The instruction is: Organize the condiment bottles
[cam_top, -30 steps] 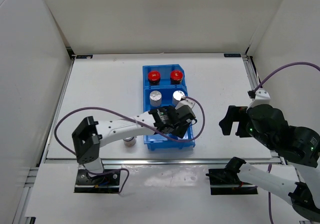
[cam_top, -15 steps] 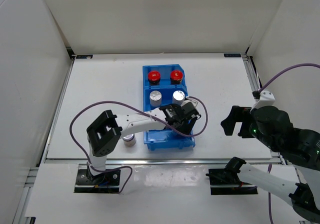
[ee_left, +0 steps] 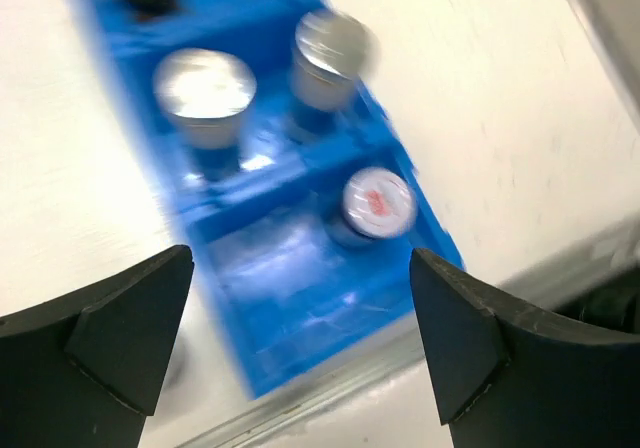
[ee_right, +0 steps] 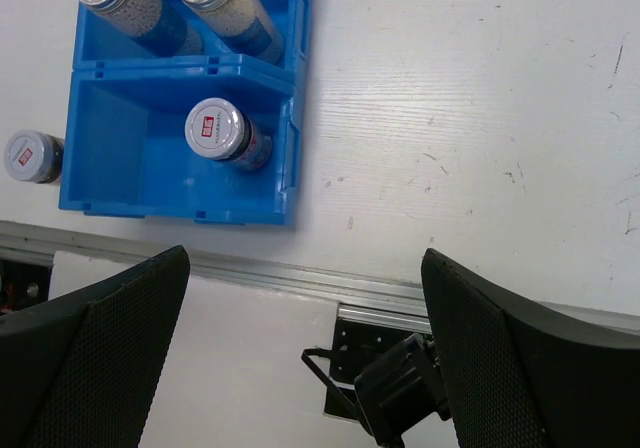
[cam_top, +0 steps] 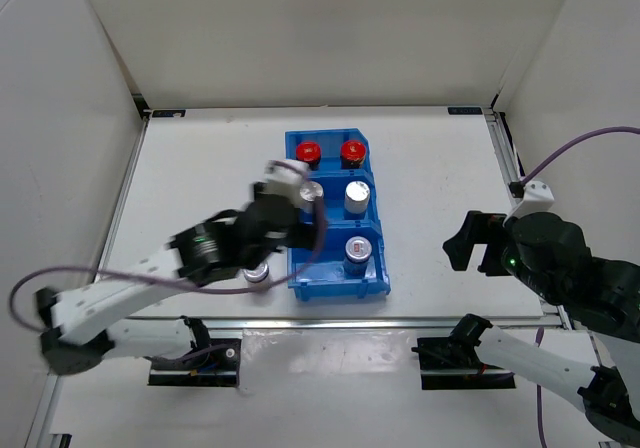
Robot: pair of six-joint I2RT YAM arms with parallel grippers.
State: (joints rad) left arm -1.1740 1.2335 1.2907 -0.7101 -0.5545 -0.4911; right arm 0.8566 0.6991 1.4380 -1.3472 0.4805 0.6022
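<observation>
Left end effector (ee_left: 300,258) is hanging wide open and empty above the blue three-compartment plastic bin (cam_top: 335,286), its two black fingers (ee_left: 120,338) spread well apart with nothing between them. A short round grey-topped bottle with a red mark (cam_top: 357,251) is standing upright in the bin's nearest compartment, on its 3 o'clock side. In the left wrist view it is showing ahead of the gap between the fingers, nearer the right-hand one and touching neither. In the overhead view the left arm is blurred and is crossing the bin's 9 o'clock edge beside the middle compartment, so that bottle is sitting at about 4 o'clock from it. A second short grey-topped bottle (cam_top: 258,274) is standing on the white counter (cam_top: 200,168) just outside the bin, at 9 o'clock of the nearest compartment, partly hidden by the arm. Two blue-white bottles with plain silver caps (cam_top: 357,194) are standing side by side in the middle compartment. Two dark brown bottles with red caps (cam_top: 307,151) are standing in the farthest one, at 12 o'clock. Right end effector (cam_top: 462,240) is hovering open and empty over bare counter, well apart from the bin at its 3 o'clock, with the bottle in the nearest compartment at about 9 o'clock from it.
</observation>
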